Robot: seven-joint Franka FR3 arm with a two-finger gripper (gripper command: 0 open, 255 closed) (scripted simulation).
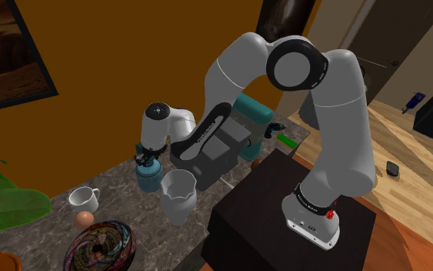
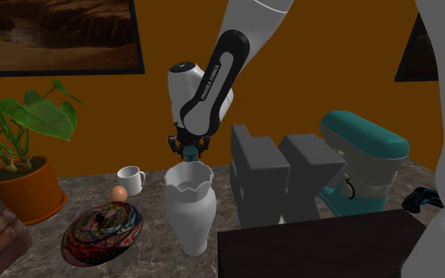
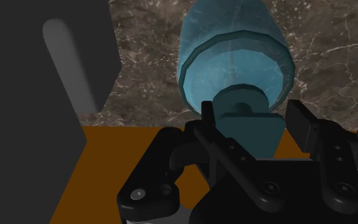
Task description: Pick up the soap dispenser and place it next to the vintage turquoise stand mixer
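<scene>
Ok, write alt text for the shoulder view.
The black gripper of a white robot arm sits at the top of a blue rounded soap dispenser on a marbled countertop, beside a white fluted vase. Grey blocks and a turquoise stand mixer follow toward the view's right.

Arm stretched fwd, wrist down; hand w/ 2 fingers clasping soap dispenser top

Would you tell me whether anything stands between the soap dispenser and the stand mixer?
Yes. Two grey blocks stand on the counter between the blue soap dispenser and the turquoise mixer, so it probably must go over or around them.
</scene>
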